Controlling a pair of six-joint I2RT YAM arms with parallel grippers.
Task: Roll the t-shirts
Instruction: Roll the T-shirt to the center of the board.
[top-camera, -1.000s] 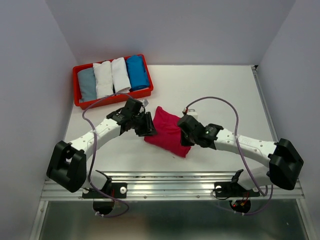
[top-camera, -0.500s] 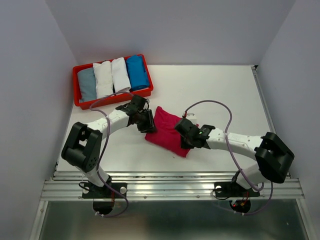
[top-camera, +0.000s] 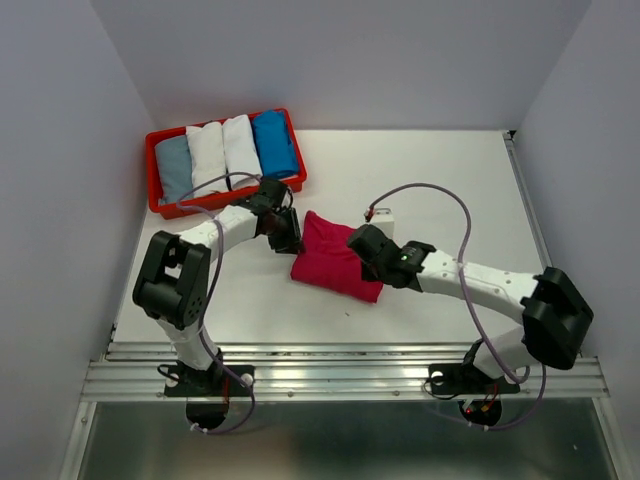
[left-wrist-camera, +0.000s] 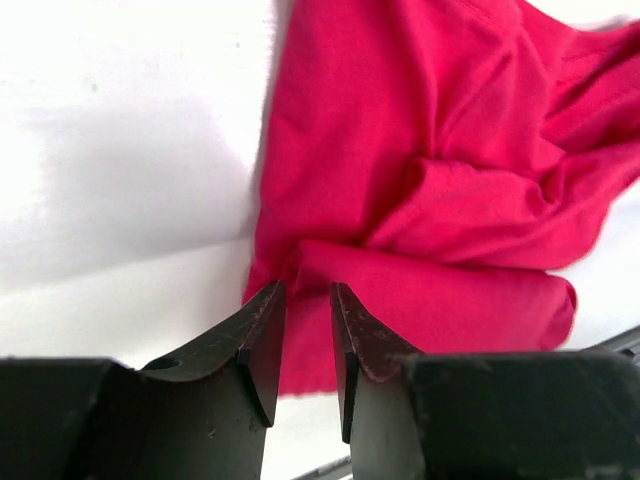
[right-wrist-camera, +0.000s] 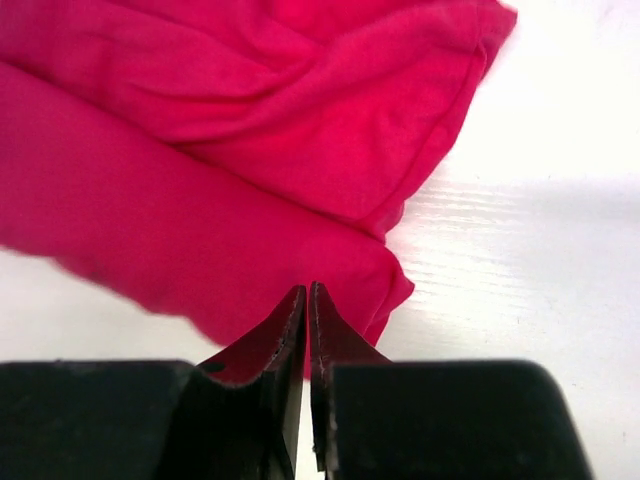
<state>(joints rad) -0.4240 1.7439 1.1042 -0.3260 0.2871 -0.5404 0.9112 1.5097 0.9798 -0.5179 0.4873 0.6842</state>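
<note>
- Magenta t-shirt (top-camera: 330, 260) lies mid-table, bunched into a compact slanted bundle between the two grippers, well clear of the tray.
- Right wrist view: the shirt's (right-wrist-camera: 200, 150) near edge is a thick roll, with looser folded layers lying behind it.
- Left wrist view: the cloth (left-wrist-camera: 430, 200) is creased, with a rolled fold running toward the right end.
- Left gripper (top-camera: 290, 238) is at the shirt's left edge. Its fingers stand a narrow gap apart (left-wrist-camera: 305, 290), tips right at a fold of cloth. Can't tell if the fold is actually pinched.
- Right gripper (top-camera: 360, 243) is at the shirt's right end. Its fingers are clenched to a hairline slit (right-wrist-camera: 307, 290), tips over the end of the roll. Can't tell if any cloth is caught between them.
- Red plastic tray (top-camera: 150, 165) sits at the far-left corner of the white table (top-camera: 430, 180).
- Four rolled tees lie side by side in the tray: grey-blue t-shirt (top-camera: 174, 165), white t-shirt (top-camera: 207, 155), second white t-shirt (top-camera: 241, 148), blue t-shirt (top-camera: 273, 143).
- A lilac cable (top-camera: 455, 205) loops over the right arm. Another loops off the left arm, across the tray's near rim.
</note>
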